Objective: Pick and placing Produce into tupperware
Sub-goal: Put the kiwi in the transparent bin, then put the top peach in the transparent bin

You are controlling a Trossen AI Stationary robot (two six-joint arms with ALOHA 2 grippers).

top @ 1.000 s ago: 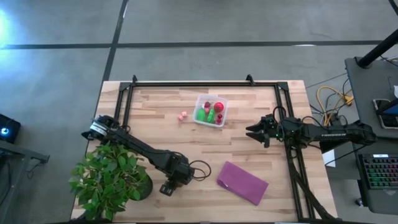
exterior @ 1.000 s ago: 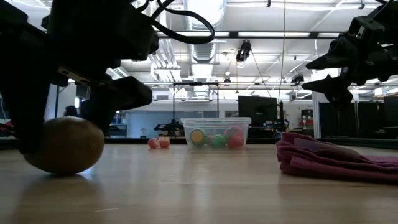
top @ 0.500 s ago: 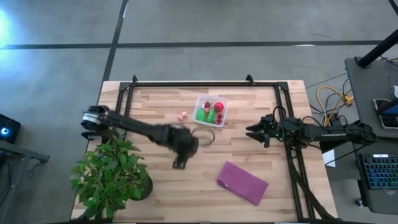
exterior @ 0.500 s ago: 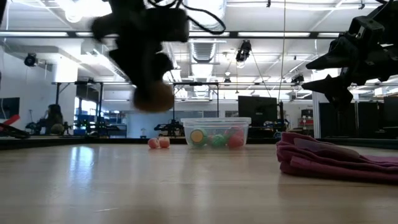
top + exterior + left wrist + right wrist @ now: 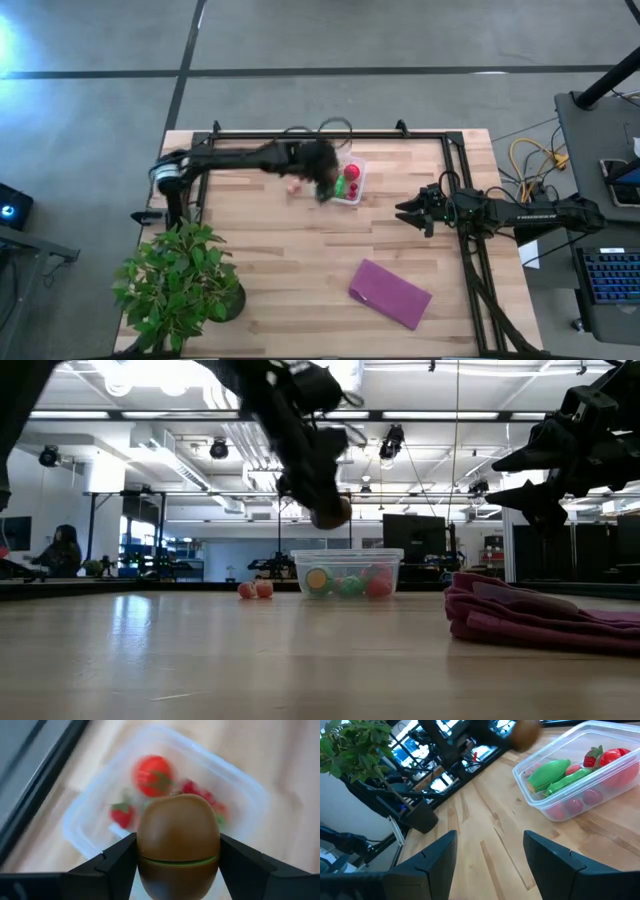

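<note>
Brown toy kiwi sits clamped between the fingers of the left hand, held in the air directly above the clear tupperware. Red and green produce lies inside that tub on the wooden surface. Two pink pieces lie just beside it. Right hand hovers well apart, fingers spread, holding nothing.

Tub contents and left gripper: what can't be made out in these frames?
- Tupperware, high view: near half hidden by the blurred left gripper.
- Produce count in the tub, left wrist view: brown fruit blocks the middle; the rest is blurred.
- Pink pieces, low view: too small to identify.
</note>
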